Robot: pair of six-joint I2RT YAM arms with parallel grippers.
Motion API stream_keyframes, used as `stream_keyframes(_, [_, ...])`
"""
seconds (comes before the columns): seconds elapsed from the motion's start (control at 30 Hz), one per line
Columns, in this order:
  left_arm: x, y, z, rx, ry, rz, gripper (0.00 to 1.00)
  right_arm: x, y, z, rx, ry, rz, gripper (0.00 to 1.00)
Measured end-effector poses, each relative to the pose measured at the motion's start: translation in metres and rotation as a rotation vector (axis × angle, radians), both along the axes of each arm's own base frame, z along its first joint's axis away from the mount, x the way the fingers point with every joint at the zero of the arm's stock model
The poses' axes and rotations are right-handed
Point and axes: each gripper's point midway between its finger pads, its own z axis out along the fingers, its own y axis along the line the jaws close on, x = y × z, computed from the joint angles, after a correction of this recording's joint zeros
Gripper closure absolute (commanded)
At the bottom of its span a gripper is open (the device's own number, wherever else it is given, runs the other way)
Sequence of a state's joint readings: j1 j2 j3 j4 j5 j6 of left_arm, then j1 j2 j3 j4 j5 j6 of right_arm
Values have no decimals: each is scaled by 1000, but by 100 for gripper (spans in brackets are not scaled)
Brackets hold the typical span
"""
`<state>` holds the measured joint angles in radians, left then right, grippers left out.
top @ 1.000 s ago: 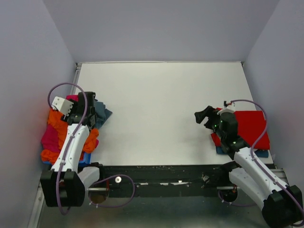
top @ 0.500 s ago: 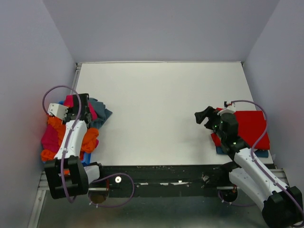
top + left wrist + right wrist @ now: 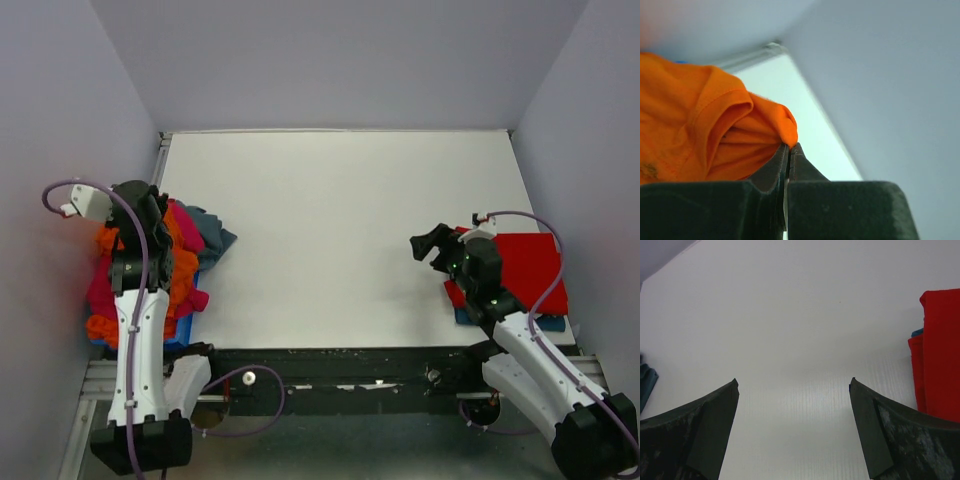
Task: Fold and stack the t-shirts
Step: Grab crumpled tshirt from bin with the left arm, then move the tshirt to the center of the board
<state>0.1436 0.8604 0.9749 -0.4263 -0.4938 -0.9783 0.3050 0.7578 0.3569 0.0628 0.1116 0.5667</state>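
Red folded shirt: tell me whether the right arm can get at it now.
Probably yes. The red shirt lies uncovered beside the right gripper, whose jaws stand open and empty; it points away over the table, so it must turn back.

Crumpled pile [image 3: 150, 290] at nine o'clock: orange shirt [image 3: 700, 125] on top, one fold nipped in the left pincer [image 3: 789, 149], with pink shirt [image 3: 100, 288] and grey-blue shirt [image 3: 212, 238] beneath. At four o'clock, red shirt [image 3: 525, 262] lies folded flat over blue shirt [image 3: 550, 323].

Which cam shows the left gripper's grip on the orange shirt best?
Left wrist: the left gripper is pinched shut on a fold of the orange t-shirt. Top external shows only the left arm over the shirt pile; right wrist shows neither.
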Motion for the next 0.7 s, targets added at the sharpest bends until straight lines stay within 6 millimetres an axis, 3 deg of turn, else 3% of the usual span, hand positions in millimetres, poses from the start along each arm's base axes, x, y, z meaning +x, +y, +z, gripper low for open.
stream_keyframes(0.07, [15,-26,36,17,-79,-132,100,0,0,1,1,-3,-1,0])
stream_keyframes(0.13, [30,-64,75,39,-153,-286,100,0,-1,2,1,-9,-5,0])
stream_keyframes(0.2, [49,-128,119,65,-228,-501,100,0,-1,4,1,-14,-7,0])
stream_keyframes(0.37, [73,-264,186,92,-337,-895,100,0,-3,6,0,-21,-17,0])
stream_keyframes(0.5, [85,-351,250,162,-430,-1089,100,0,-6,10,-1,-37,-32,0])
stream_keyframes(0.53, [83,-363,265,175,-469,-1114,100,0,-7,11,-1,-42,-37,0])
stream_keyframes(0.57, [78,-372,275,191,-495,-1139,95,0,-8,13,-2,-47,-41,0])
stream_keyframes(0.67, [63,-371,291,231,-534,-1151,8,0,-11,16,-2,-61,-56,0])
stream_keyframes(0.7, [62,-365,289,247,-537,-1136,1,0,-12,17,-2,-65,-59,0])
